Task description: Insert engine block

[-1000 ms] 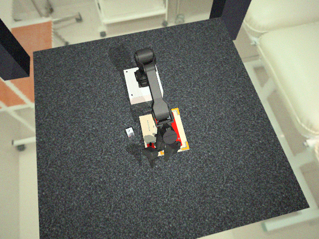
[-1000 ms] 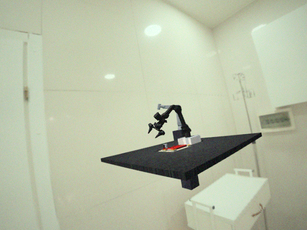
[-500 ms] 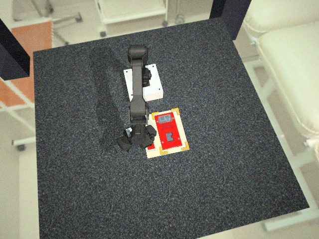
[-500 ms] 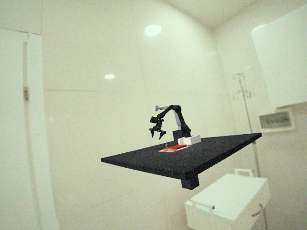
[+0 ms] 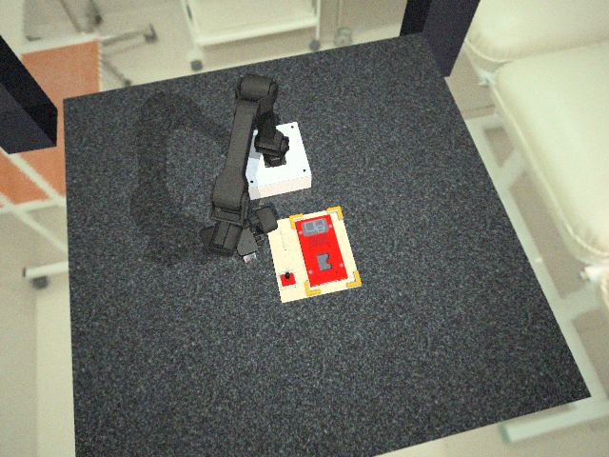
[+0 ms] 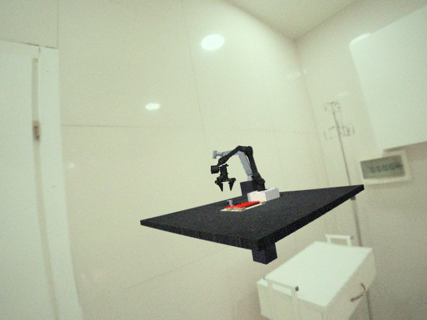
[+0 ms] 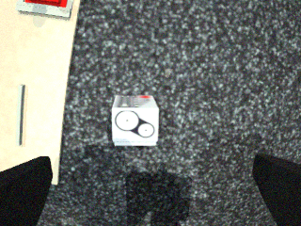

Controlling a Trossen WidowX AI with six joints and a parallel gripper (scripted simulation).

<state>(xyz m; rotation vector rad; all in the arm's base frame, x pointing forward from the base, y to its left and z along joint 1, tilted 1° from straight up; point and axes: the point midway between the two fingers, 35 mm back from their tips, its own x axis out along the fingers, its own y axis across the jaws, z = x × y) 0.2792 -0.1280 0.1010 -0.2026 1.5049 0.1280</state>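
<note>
Claw (image 7: pixel 150 214) spread wide, nothing between the fingers, hanging above the dark worktop (image 5: pixel 393 344) and looking straight down. Engine block (image 7: pixel 134 121), a small white cube with two round bosses on its top face and a red fleck at one edge, stands on the worktop just off the edge of the cream base board (image 5: pixel 290 255), apart from the red car body (image 5: pixel 322 250) that sits on that board. Step in hand, by my reading: descend and pick up the block. To do it well, centre the claw over the cube first, since it sits slightly left of centre and a little ahead of the fingers in the wrist view, square the fingers to two flat sides, and come down far enough to grip below the bosses without scraping the board edge. Which face carries the slot I cannot tell. The wrist view alone shows the block's top detail; in the top view the arm hides most of it. The top view alone shows the grey opening (image 5: pixel 323 261) in the car body. The exterior view alone shows the claw's height above the worktop.
</note>
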